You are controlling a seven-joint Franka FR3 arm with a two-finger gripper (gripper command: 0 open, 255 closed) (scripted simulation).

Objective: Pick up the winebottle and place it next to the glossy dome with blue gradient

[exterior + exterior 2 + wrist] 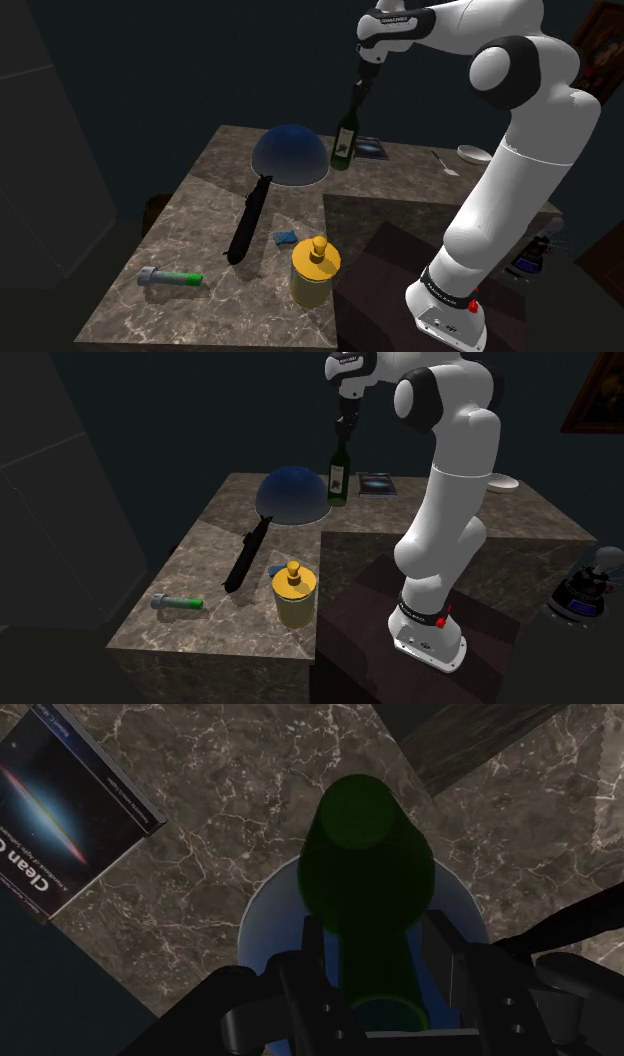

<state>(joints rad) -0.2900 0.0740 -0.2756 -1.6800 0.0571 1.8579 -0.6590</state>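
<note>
Black fingers (303, 989) are clasping the neck of the green wine bottle (370, 874), its long axis running vertically, straight down from the gripper (357, 90). The shoulder view is placing it just beside the blue dome (290, 152), on that view's right. The wrist view is making the grip plain. I cannot tell whether its base is touching the marble table (200, 225).

White arm (520, 170), dark joints, blk end effector (358, 92).
</note>
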